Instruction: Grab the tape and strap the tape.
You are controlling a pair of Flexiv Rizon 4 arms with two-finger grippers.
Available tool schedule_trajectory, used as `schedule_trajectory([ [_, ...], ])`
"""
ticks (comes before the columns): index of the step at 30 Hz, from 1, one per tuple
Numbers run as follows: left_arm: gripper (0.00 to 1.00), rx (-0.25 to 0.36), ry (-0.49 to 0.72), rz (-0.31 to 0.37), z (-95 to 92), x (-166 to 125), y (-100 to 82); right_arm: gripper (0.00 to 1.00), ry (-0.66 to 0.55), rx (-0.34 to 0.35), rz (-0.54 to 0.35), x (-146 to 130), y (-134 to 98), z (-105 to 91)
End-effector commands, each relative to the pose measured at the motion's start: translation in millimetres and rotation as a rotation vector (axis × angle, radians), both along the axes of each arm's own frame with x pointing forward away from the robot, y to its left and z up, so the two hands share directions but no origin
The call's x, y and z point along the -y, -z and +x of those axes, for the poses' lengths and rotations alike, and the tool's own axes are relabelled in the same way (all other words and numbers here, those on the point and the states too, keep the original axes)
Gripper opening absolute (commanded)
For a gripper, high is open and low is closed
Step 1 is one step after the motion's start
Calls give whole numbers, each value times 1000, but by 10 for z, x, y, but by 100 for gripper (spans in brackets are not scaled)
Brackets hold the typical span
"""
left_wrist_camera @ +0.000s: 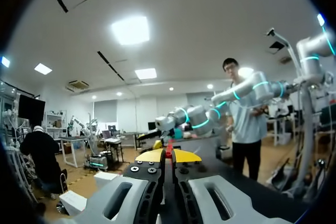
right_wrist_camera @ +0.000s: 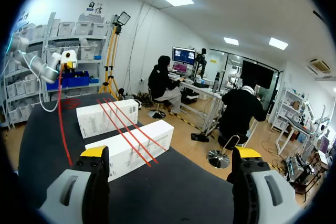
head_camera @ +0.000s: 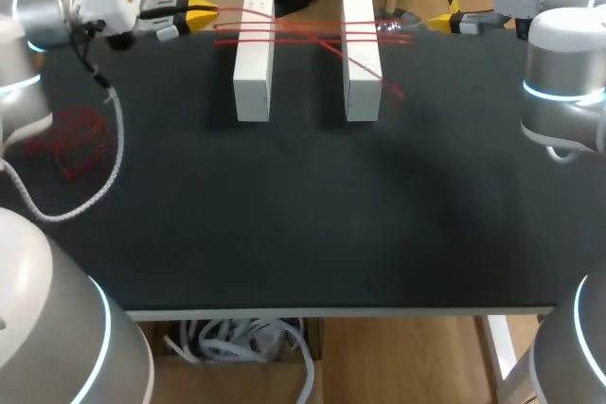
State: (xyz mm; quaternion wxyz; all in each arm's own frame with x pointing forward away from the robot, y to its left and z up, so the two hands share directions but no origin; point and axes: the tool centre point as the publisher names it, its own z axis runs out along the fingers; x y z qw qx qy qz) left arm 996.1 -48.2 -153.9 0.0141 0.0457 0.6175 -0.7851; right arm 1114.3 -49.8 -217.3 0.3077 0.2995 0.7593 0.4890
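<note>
Tabletop (head_camera: pixel 284 234) black, w/ 2 white boxes (head_camera: pixel 254 63) under red tape (head_camera: pixel 312 33); left gripper (head_camera: pixel 206 16) pinches tape, right gripper (right_wrist_camera: pixel 170 155) wide, empty.

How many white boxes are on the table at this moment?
2. The left box and the right box lie parallel, side by side with a gap between them, at the far side of the table. Red tape runs across both. No others show.
</note>
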Motion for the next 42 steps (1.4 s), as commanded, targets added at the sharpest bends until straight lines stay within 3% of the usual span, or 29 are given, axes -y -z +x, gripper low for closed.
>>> schedule_trajectory([
  [1,0,-13,-48,-80,-163,-16,36,100,-1,-2,-1,2,-4,1],
  [7,0,-15,-80,-169,-250,-42,1,100,-1,-2,-1,2,-4,1],
  [16,0,2,-91,-236,-251,3,-104,100,-1,-2,-1,2,-4,1],
  [42,0,-5,-100,-216,-211,47,-138,100,-1,-2,-1,2,-4,1],
])
